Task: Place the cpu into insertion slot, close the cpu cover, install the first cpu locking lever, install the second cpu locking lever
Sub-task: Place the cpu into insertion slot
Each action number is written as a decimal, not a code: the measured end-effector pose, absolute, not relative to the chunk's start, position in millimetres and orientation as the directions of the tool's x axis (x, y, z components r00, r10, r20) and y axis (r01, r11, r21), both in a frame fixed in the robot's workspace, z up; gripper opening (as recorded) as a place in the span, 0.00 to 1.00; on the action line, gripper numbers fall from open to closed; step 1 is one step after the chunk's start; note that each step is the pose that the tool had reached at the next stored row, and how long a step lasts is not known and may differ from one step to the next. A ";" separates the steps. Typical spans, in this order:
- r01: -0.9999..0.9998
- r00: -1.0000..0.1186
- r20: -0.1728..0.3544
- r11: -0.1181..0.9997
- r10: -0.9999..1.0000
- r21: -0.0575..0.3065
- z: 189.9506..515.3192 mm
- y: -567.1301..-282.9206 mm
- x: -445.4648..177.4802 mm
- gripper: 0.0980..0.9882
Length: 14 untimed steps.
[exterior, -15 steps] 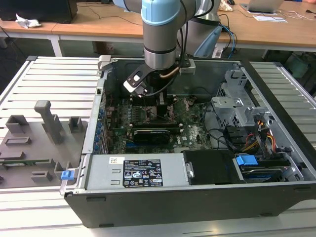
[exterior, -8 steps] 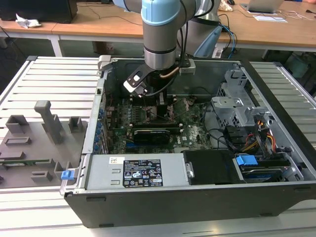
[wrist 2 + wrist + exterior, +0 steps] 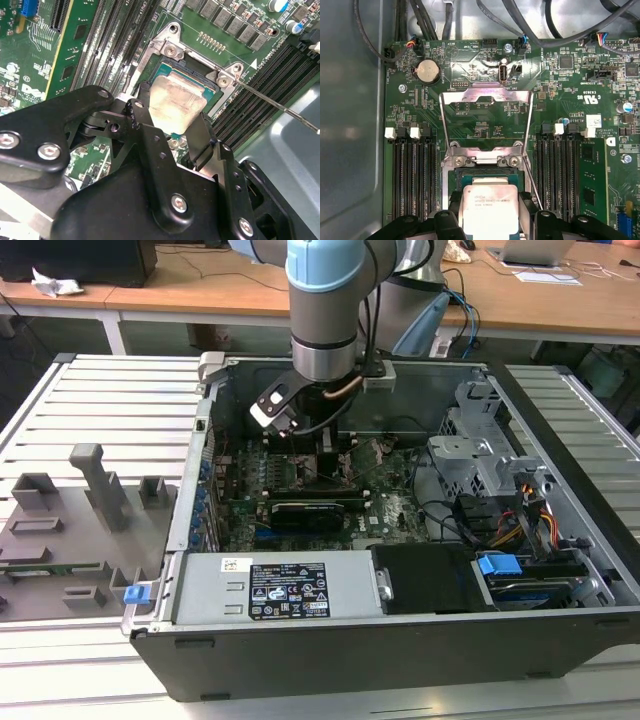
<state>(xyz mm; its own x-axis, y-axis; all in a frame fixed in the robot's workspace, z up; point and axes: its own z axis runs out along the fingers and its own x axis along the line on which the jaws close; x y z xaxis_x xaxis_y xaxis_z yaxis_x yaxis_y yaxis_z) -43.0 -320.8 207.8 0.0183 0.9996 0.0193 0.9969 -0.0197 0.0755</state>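
My gripper (image 3: 172,120) is shut on the cpu (image 3: 176,102), a flat silver-grey square held by its two opposite edges between the black fingers (image 3: 142,107). In both wrist views the cpu (image 3: 487,210) hangs tilted right over the insertion slot (image 3: 470,173), whose dark teal-edged recess (image 3: 212,89) shows around it. Whether the chip touches the recess I cannot tell. The cpu cover (image 3: 487,96), a silvery window frame, is swung open away from the slot. A thin locking lever (image 3: 532,182) stands free beside the slot. In the exterior view the gripper (image 3: 322,445) reaches down into the open computer case.
Black memory slots (image 3: 412,175) flank the socket on both sides of the green motherboard (image 3: 560,85). Cables (image 3: 435,20) run along the case wall. In the exterior view a power supply (image 3: 285,590), a drive cage (image 3: 480,455) and a grey fixture tray (image 3: 80,510) surround the work area.
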 end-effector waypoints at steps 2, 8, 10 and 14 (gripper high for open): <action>0.997 0.018 0.019 -0.019 1.000 0.075 205.7 -319.9 -42.9 0.48; 0.997 0.018 0.019 -0.019 1.000 0.074 201.2 -319.1 -42.5 0.48; 0.997 0.018 0.019 -0.020 1.000 0.074 201.0 -319.1 -42.5 0.48; 0.997 0.018 0.019 -0.019 1.000 0.074 200.9 -319.1 -42.5 0.50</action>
<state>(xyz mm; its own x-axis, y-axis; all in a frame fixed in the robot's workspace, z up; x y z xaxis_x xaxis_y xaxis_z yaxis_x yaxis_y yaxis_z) -42.5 -319.1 200.9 0.0181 0.9997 0.0185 0.9971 -0.0194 0.0741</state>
